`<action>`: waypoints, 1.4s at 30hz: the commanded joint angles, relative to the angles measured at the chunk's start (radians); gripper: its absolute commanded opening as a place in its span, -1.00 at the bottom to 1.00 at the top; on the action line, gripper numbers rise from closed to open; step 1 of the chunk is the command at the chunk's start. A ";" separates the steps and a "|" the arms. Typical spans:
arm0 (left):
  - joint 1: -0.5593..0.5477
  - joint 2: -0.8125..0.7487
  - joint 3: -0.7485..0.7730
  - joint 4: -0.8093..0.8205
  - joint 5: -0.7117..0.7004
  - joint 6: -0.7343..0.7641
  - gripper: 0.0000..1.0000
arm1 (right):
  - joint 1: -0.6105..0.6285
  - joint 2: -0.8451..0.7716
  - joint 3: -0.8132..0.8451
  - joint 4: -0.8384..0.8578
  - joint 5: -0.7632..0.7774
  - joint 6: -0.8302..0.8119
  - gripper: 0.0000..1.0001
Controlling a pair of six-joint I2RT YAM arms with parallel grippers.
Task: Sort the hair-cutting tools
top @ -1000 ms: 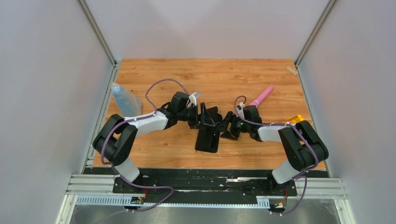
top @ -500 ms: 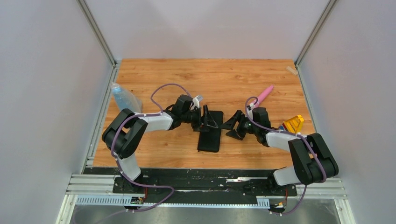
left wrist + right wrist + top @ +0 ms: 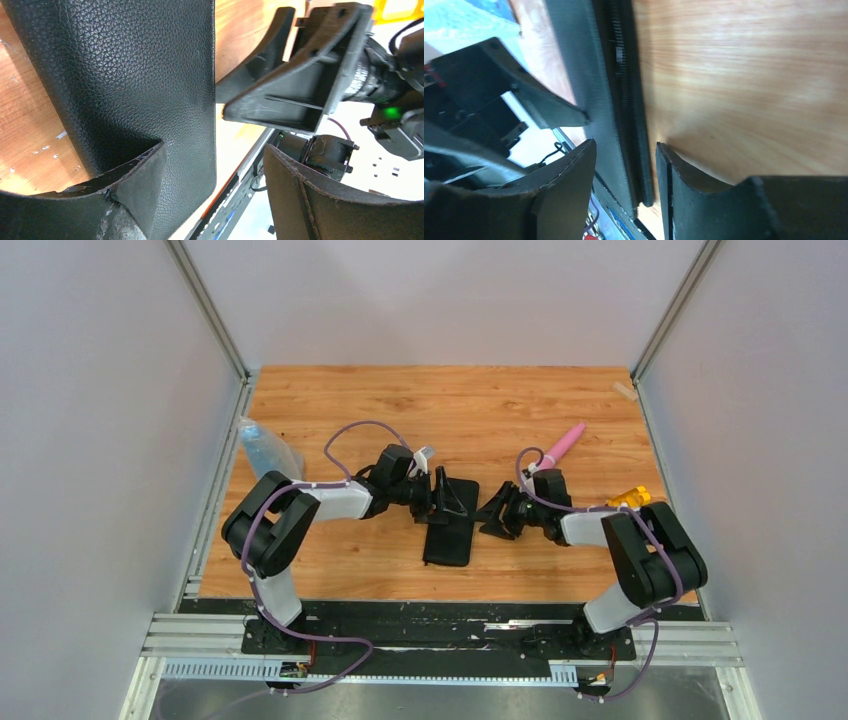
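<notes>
- A zip runs along the 3 o'clock edge of a pebbled, leather-like black pouch [image 3: 125, 75] at the middle of the wood-grain surface [image 3: 749, 75].
- Right gripper [image 3: 626, 146]: jaws apart, straddling the pouch's zipped edge.
- Left gripper [image 3: 214, 150]: jaws wide apart over the pouch's edge.

top external: high behind arm bases, looking down on whole tabletop [image 3: 560, 390] | left wrist: very close, facing right over black leather pouch [image 3: 125, 75] toward right hand [image 3: 221, 100] | right wrist: very close, facing left | shared: pouch, centre
</notes>
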 commanded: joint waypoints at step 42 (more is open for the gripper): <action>0.059 0.062 0.071 -0.371 -0.045 0.214 -0.31 | 0.027 0.213 0.112 -0.067 -0.023 -0.135 -0.50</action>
